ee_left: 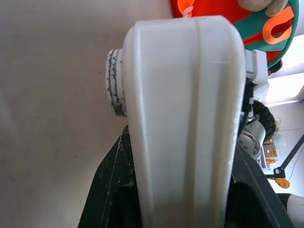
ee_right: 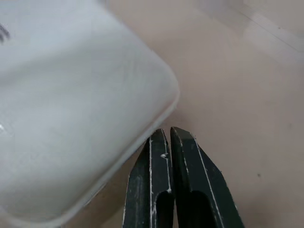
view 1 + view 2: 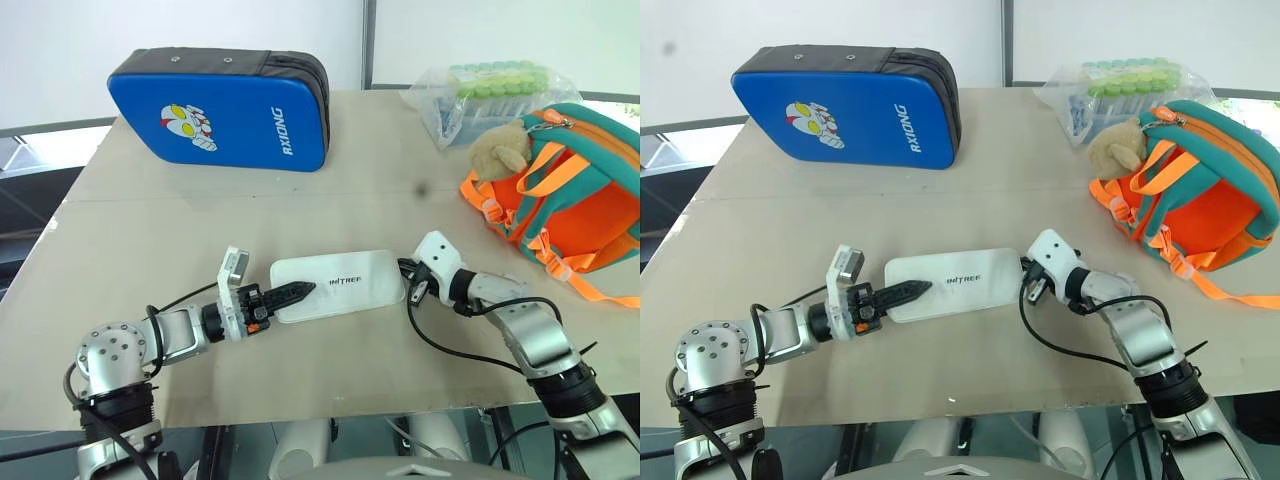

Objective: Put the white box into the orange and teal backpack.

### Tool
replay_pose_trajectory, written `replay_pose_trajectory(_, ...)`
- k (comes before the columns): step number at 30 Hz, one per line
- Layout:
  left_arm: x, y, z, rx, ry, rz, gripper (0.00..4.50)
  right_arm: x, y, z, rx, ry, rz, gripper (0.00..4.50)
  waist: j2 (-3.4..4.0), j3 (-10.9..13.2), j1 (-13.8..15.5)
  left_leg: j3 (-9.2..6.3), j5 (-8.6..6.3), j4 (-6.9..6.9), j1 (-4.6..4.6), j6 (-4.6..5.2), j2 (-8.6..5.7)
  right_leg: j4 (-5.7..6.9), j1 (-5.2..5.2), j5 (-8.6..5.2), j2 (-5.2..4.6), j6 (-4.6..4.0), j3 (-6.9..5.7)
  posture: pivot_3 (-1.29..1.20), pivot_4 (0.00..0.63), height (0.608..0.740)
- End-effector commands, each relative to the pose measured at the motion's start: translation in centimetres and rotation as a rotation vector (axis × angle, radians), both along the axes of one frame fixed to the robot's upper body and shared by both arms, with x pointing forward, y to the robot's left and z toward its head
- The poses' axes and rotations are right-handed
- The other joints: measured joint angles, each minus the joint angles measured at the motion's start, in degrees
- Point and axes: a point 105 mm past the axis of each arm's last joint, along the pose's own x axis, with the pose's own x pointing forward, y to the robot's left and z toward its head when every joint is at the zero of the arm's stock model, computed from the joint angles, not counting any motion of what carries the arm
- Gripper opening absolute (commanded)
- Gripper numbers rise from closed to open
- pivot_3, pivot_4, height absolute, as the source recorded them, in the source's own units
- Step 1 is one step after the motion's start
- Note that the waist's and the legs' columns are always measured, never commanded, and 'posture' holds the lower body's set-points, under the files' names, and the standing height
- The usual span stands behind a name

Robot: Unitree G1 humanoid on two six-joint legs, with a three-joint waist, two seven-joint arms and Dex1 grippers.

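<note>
Held flat above the tan table (image 3: pixel 150 190) near the front edge, between the two arms: the white box (image 3: pixel 345 284), long side running left to right, dark lettering on the lid. Clamped on the box's left end: the left gripper (image 3: pixel 290 293), one black finger lying over the lid; in the left wrist view, box edge (image 1: pixel 183 118) seen sandwiched between the two dark fingers (image 1: pixel 107 190). At the box's right end: the right gripper (image 2: pixel 169 135), fingers pressed together with nothing between them, tips just beside the rounded corner of the box (image 2: pixel 71 109); touching or not, cannot tell. Well to the right, on the far right part of the table: the orange and teal backpack (image 3: pixel 575 190), lying on its side with orange straps trailing toward the near edge, tan plush toy (image 3: pixel 500 148) at its left. Behind it, a clear bag of green-capped tubes (image 3: pixel 490 85). At far left, a blue padded case (image 3: pixel 220 110) with a cartoon figure.
</note>
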Motion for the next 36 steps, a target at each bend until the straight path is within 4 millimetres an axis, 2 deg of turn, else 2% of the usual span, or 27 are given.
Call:
replay_pose_trajectory(1, 0.5, -0.2, 3.3, -0.074, -0.146, 0.031, 1.05, -1.6, -4.4, 5.1, 0.114, -0.105, -0.112, 0.69, 0.03, 0.0, 0.7, -0.06, 0.00, 0.00, -0.09, 0.00, -0.02, -0.02, -0.02, 0.00, -0.04, 0.00, -0.03, 0.00, 0.150, 0.740)
replay_pose_trajectory(2, 0.6, -0.5, 3.7, -0.089, -0.163, 0.036, 1.05, -2.5, -5.0, 6.1, 0.161, -0.107, -0.118, 1.16, 0.01, 0.0, 0.8, -0.18, -0.01, 0.00, -0.13, 0.00, -0.03, -0.02, -0.04, 0.00, -0.11, 0.02, -0.07, 0.00, 0.150, 0.740)
replay_pose_trajectory(3, 0.7, -0.8, 4.1, -0.096, -0.182, 0.031, 1.05, -3.7, -5.7, 6.9, 0.192, -0.103, -0.125, 1.82, 0.01, 0.0, 0.9, -0.18, -0.01, 0.00, -0.13, 0.00, -0.04, -0.03, -0.04, 0.00, -0.11, 0.01, -0.07, 0.00, 0.150, 0.740)
replay_pose_trajectory(5, 1.5, -1.5, 5.5, -0.129, -0.227, 0.029, 1.05, -6.5, -6.8, 8.5, 0.260, -0.085, -0.134, 2.49, 0.12, 0.1, 1.6, -0.17, -0.01, -0.02, -0.18, 0.01, -0.03, -0.03, -0.08, -0.02, -0.11, -0.01, -0.05, 0.00, 0.150, 0.740)
replay_pose_trajectory(6, 2.0, -1.8, 6.1, -0.133, -0.253, 0.028, 1.05, -7.6, -7.4, 9.1, 0.282, -0.083, -0.159, 3.02, 0.09, 0.1, 1.6, -0.24, -0.01, -0.04, -0.29, 0.01, -0.03, -0.05, -0.09, -0.02, -0.13, 0.00, -0.19, 0.00, 0.150, 0.740)
replay_pose_trajectory(9, 3.7, -2.6, 8.0, -0.183, -0.309, 0.038, 1.05, -8.4, -10.7, 10.6, 0.298, -0.158, -0.413, 4.24, 0.05, 0.1, 1.6, -0.14, -0.01, 0.00, -0.31, 0.01, -0.05, -0.05, -0.07, -0.12, -0.10, -0.19, -0.27, 0.00, 0.150, 0.740)
replay_pose_trajectory(10, 4.1, -2.8, 8.4, -0.189, -0.324, 0.039, 1.05, -8.3, -11.3, 10.7, 0.303, -0.162, -0.478, 4.48, -0.02, 0.0, 1.2, -0.01, -0.01, 0.01, -0.26, 0.02, -0.11, -0.05, -0.05, -0.13, -0.10, -0.20, -0.23, 0.00, 0.150, 0.740)
replay_pose_trajectory(13, 5.4, -3.6, 9.8, -0.210, -0.371, 0.041, 1.05, -7.6, -12.8, 10.5, 0.279, -0.165, -0.635, 4.50, -0.01, 0.0, 0.7, 0.34, -0.01, 0.01, -0.02, 0.03, -0.05, -0.04, 0.00, -0.13, -0.08, -0.18, -0.02, 0.00, 0.150, 0.740)
replay_pose_trajectory(18, 7.3, -4.9, 11.0, -0.202, -0.427, 0.057, 1.05, -3.8, -14.4, 10.0, 0.326, -0.146, -0.857, 4.50, -0.03, 0.1, 0.6, 0.35, 0.01, 0.04, -0.07, 0.03, -0.05, -0.04, -0.01, -0.10, -0.04, -0.23, -0.03, 0.00, 0.150, 0.740)
replay_pose_trajectory(19, 7.4, -5.0, 11.1, -0.203, -0.435, 0.058, 1.05, -3.3, -14.5, 10.0, 0.329, -0.147, -0.874, 4.50, -0.03, 0.1, 0.5, 0.36, 0.00, 0.03, -0.12, 0.03, -0.06, -0.05, -0.05, -0.10, -0.05, -0.24, -0.02, 0.00, 0.150, 0.740)
replay_pose_trajectory(21, 7.6, -4.8, 11.8, -0.221, -0.469, 0.087, 1.05, -1.0, -13.5, 10.6, 0.397, -0.164, -0.834, 4.50, -0.02, 0.1, 0.2, 0.41, 0.01, 0.01, -0.16, 0.01, -0.08, -0.05, -0.10, -0.08, -0.06, -0.20, 0.05, 0.00, 0.150, 0.740)
replay_pose_trajectory(23, 7.5, -4.5, 12.2, -0.231, -0.488, 0.107, 1.05, 0.9, -13.3, 10.6, 0.375, -0.176, -0.839, 4.50, -0.01, 0.1, -0.2, 0.53, 0.12, -0.02, -0.26, -0.18, -0.08, -0.05, -0.25, 0.03, -0.06, -0.03, 0.16, 0.00, 0.150, 0.740)
replay_pose_trajectory(26, 7.4, -4.0, 12.4, -0.228, -0.512, 0.145, 1.05, 2.6, -14.1, 11.0, 0.315, -0.227, -0.868, 3.61, 0.00, 0.1, -0.2, 0.59, 0.13, -0.09, -0.28, -0.20, -0.08, -0.06, -0.32, 0.03, -0.06, -0.01, 0.20, 0.00, 0.150, 0.740)
replay_pose_trajectory(30, 7.7, -3.1, 12.5, -0.224, -0.531, 0.234, 1.05, 3.5, -13.5, 11.6, 0.160, -0.311, -0.771, 1.89, 0.00, 0.1, -0.1, 0.62, 0.12, -0.09, -0.30, -0.19, -0.09, -0.08, -0.32, 0.03, -0.08, 0.01, 0.22, 0.00, 0.150, 0.740)
replay_pose_trajectory(32, 7.7, -2.3, 12.6, -0.214, -0.560, 0.300, 1.05, 4.0, -11.9, 12.0, 0.148, -0.319, -0.644, 0.97, 0.00, 0.1, -0.3, 0.67, 0.05, -0.07, -0.28, -0.06, -0.09, -0.08, -0.31, 0.04, -0.08, 0.02, 0.25, 0.00, 0.150, 0.740)
replay_pose_trajectory(33, 7.6, -1.9, 12.6, -0.205, -0.578, 0.323, 1.05, 4.2, -10.7, 12.5, 0.181, -0.317, -0.564, 0.32, -0.03, 0.1, -0.5, 0.69, 0.01, -0.06, -0.27, 0.01, -0.07, -0.08, -0.31, 0.04, -0.07, 0.02, 0.25, 0.00, 0.150, 0.740)
replay_pose_trajectory(34, 7.7, -1.3, 12.8, -0.190, -0.599, 0.363, 1.05, 4.0, -9.0, 13.3, 0.221, -0.318, -0.448, 0.04, -0.03, 0.2, -0.7, 0.74, 0.01, -0.06, -0.23, 0.01, -0.03, -0.08, -0.30, 0.04, -0.03, 0.02, 0.29, 0.00, 0.150, 0.740)
replay_pose_trajectory(35, 7.8, -0.9, 12.9, -0.179, -0.613, 0.392, 1.05, 3.8, -7.9, 13.8, 0.242, -0.321, -0.370, 0.04, -0.04, 0.2, -0.9, 0.76, 0.01, -0.06, -0.21, 0.02, 0.00, -0.08, -0.31, 0.04, 0.01, 0.02, 0.31, 0.00, 0.150, 0.740)
replay_pose_trajectory(36, 8.0, -0.1, 13.1, -0.137, -0.649, 0.439, 1.05, 3.2, -6.0, 14.8, 0.292, -0.313, -0.230, 0.04, -0.04, 0.2, -1.1, 0.75, 0.01, -0.06, -0.20, 0.02, 0.06, -0.06, -0.31, 0.05, 0.08, 0.01, 0.31, 0.00, 0.150, 0.740)
